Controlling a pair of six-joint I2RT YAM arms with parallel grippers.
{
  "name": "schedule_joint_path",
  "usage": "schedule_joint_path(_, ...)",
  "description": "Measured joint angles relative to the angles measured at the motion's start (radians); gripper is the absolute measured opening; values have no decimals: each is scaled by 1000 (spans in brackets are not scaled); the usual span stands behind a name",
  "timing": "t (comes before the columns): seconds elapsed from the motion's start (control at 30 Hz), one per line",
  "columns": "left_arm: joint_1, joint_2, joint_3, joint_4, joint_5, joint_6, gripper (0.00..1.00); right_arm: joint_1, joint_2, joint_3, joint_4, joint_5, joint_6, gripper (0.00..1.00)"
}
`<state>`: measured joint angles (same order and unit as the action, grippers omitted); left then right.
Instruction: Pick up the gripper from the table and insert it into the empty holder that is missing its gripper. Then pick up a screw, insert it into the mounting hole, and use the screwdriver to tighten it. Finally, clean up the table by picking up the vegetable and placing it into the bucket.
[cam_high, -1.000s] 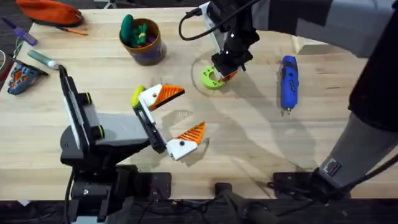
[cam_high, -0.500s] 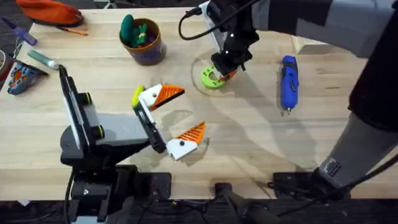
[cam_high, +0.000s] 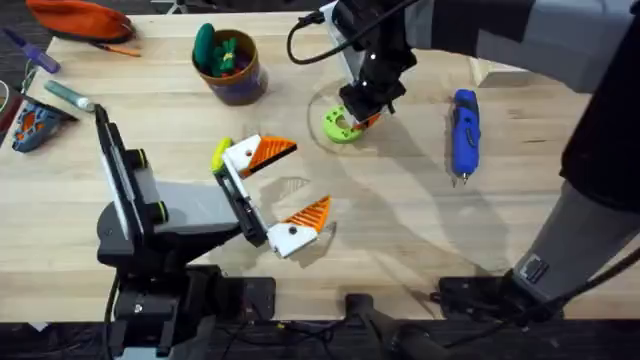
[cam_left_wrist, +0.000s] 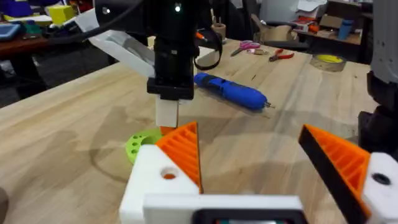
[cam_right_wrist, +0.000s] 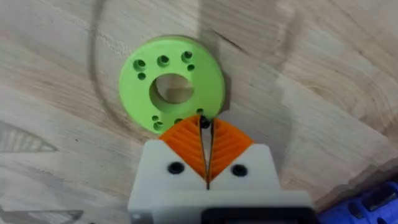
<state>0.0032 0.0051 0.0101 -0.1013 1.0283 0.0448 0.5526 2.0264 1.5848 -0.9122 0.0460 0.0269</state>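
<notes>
The wooden table (cam_high: 420, 230) carries everything. The right arm reaches across to the far middle, its gripper (cam_high: 362, 110) pointing down at the right edge of a lime-green disc (cam_high: 340, 126) with holes. In the right wrist view its orange fingers (cam_right_wrist: 186, 146) are pressed together, pinching a small dark item (cam_right_wrist: 203, 122) at their tips, just over the disc's rim. The left gripper (cam_high: 280, 187) lies near the middle of the table, jaws spread wide and empty, both white mounts bearing orange fingers. The bucket (cam_high: 230, 66) stands at the far left, holding a dark green toy (cam_high: 205, 46). The screwdriver (cam_high: 464, 133) lies to the right of the disc, tip toward the near edge. The vegetable (cam_high: 220, 155) lies just beside the left gripper's far finger.
</notes>
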Motion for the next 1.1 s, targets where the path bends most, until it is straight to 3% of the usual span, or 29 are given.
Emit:
schedule_joint_path(0.53, 0, 0, 0, 0, 0, 0, 985, 0, 0, 8, -9, 0, 0, 7)
schedule_joint_path(1.1, 0, 0, 0, 0, 0, 0, 986, 8, -1, 98, -24, -22, 0, 6)
